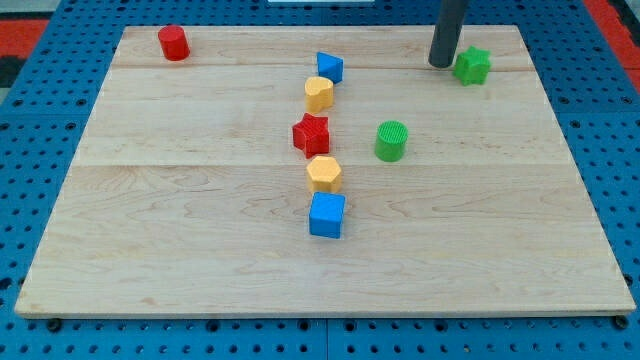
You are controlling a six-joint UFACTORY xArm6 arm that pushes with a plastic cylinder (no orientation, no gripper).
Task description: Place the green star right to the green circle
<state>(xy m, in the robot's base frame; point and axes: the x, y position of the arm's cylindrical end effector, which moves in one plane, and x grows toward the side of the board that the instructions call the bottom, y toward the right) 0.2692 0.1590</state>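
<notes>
Our rod has no hand and holds nothing; my tip sits just left of the green star, far up-right of the green circle on the counter.

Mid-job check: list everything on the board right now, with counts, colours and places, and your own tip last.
green star: 1, green, top right
green circle: 1, green, right of centre
red cylinder: 1, red, top left
blue triangular block: 1, blue, top centre
yellow blocks: 2, yellow, one below the blue triangular block, one below the red star
red star: 1, red, centre
blue cube: 1, blue, lowest in the column
board: 1, light wood
my tip: 1, dark, just left of the green star
</notes>
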